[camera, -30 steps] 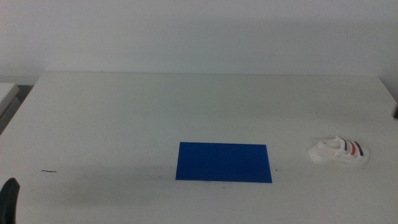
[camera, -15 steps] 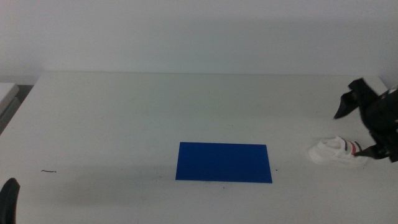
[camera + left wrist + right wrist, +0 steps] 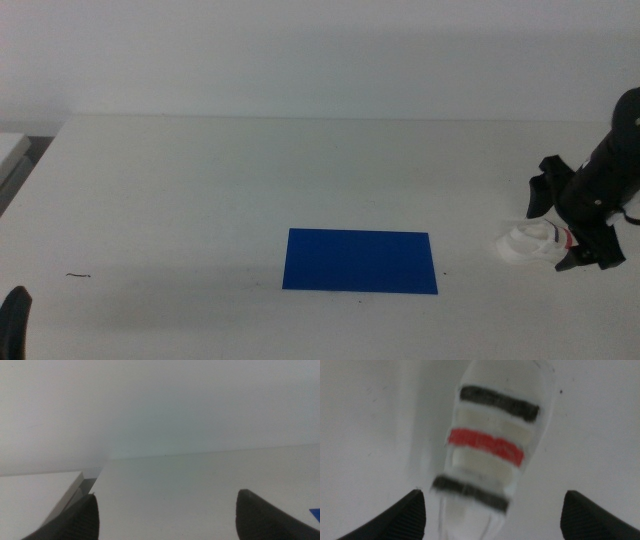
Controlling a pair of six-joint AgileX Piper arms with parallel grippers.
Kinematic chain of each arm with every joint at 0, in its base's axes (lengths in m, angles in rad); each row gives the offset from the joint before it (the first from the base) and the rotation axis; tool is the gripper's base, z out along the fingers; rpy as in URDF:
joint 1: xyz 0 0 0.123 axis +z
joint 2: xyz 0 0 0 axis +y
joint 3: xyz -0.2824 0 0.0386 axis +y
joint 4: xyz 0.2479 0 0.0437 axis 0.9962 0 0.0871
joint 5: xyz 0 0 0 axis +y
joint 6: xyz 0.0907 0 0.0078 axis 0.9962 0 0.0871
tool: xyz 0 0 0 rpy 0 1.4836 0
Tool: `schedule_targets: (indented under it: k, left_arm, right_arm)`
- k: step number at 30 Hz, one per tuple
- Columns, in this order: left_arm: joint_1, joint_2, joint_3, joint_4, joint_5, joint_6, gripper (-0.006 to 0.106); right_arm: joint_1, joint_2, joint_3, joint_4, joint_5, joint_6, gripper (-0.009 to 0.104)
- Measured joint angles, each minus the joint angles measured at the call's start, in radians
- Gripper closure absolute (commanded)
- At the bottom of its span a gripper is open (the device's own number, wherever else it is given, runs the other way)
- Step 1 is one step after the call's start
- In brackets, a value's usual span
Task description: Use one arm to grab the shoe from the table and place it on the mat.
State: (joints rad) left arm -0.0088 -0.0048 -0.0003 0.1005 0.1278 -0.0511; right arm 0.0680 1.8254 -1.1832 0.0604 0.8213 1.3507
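**Q:** White sole, three straps: where do we find the shoe (image 3: 528, 245) relative to the right pincer (image 3: 565, 226)?

**A:** We see the shoe lying on the desk (image 3: 300, 170) at its right side, well apart from the blue mat (image 3: 360, 261), which lies flat near the middle. The right arm (image 3: 612, 165) enters from the right, and its pincer hangs directly over the shoe, covering the toe end in the middle view while the white heel end shows toward the mat.

**Q:** How do the jaws stand?

**A:** We read them as spread wide. In the right wrist view the shoe (image 3: 492, 445) fills the gap between the two dark jaw tips of the right pincer (image 3: 492, 517), with desk surface visible between each tip and the shoe's sides. Black, red and dark straps run across its top. We cannot tell whether anything touches the shoe.

**Q:** And the other arm?

**A:** We note the left pincer (image 3: 165, 515) waiting at the near left corner of the desk, jaws likewise spread, with nothing between them.
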Motion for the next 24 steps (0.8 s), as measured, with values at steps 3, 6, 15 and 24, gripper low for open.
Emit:
schedule_targets:
  k: [3, 6, 15, 24]
  left_arm:
    - [0.000, 0.000, 0.000, 0.000, 0.000, 0.000, 0.007]
    - [0.000, 0.000, 0.000, 0.000, 0.000, 0.000, 0.007]
    - [0.000, 0.000, 0.000, 0.000, 0.000, 0.000, 0.007]
    - [0.000, 0.000, 0.000, 0.000, 0.000, 0.000, 0.007]
  right_arm:
    - [0.000, 0.037, -0.004, -0.012, -0.032, 0.009, 0.003]
    - [0.000, 0.057, -0.006, -0.017, -0.059, 0.012, 0.003]
    - [0.000, 0.065, -0.007, -0.038, -0.065, 0.016, 0.003]
    - [0.000, 0.065, -0.007, -0.088, -0.063, 0.136, 0.008]
